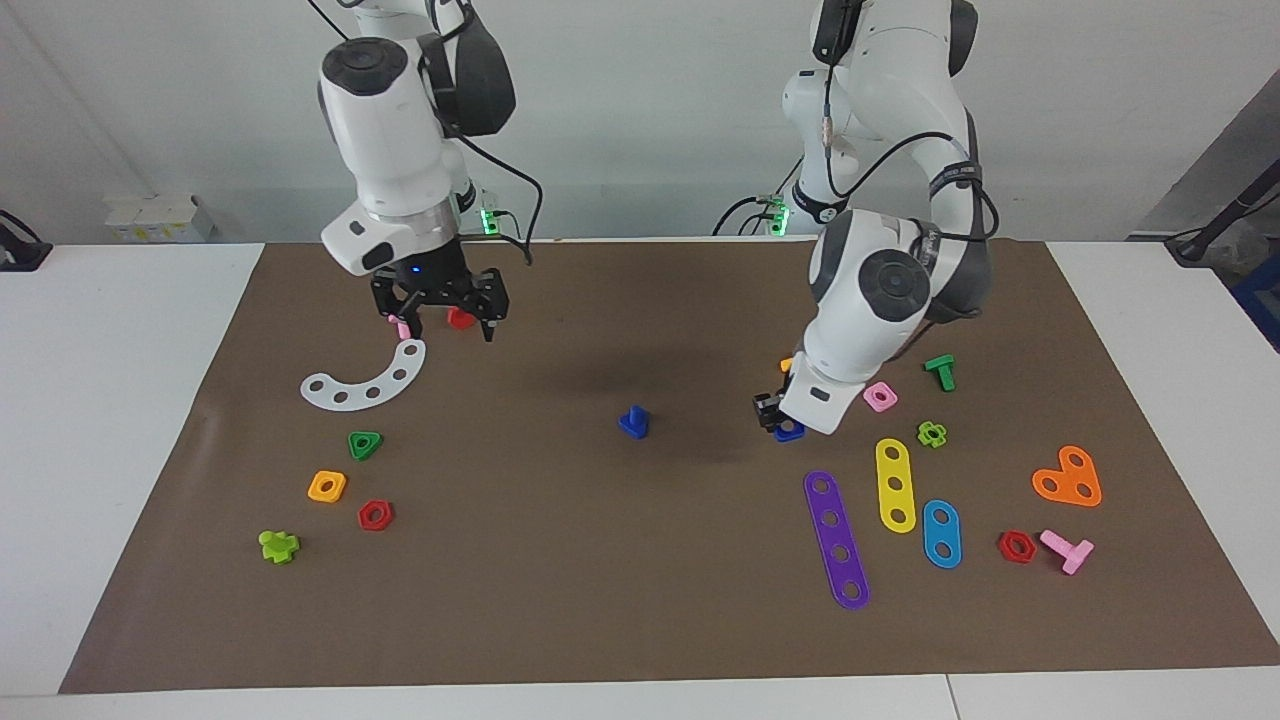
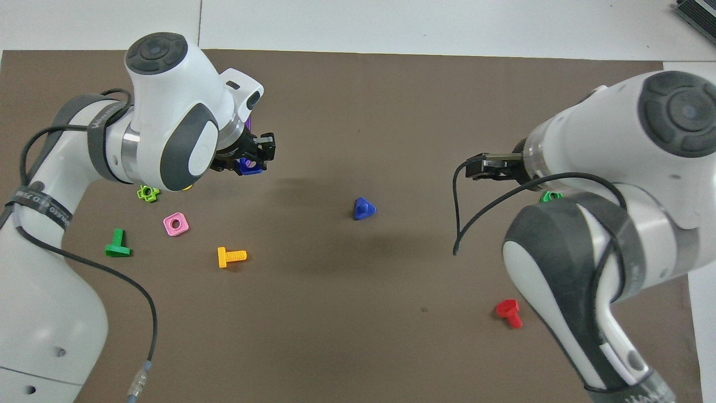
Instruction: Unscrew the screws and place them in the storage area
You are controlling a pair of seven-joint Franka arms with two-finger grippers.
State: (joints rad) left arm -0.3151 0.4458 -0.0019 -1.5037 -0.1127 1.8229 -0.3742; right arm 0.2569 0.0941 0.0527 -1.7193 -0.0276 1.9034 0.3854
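My left claw (image 1: 773, 415) hangs low over the brown mat (image 1: 600, 620) toward the left arm's end of the bench (image 1: 120, 400), clamped on a dark-blue nut (image 1: 789, 432), just beside the purple strip (image 1: 837, 540) and the pink nut (image 1: 880, 397). In the overhead view the same claw (image 2: 251, 159) shows the nut (image 2: 250, 166) at its tips. The screw (image 1: 634, 422) stands alone at the middle of the mat, head down and stem up, touching neither claw; from above it (image 2: 364, 209) lies between the two arms. My right claw (image 1: 441, 318) hovers with fingers apart and holding nothing, high over bare mat.
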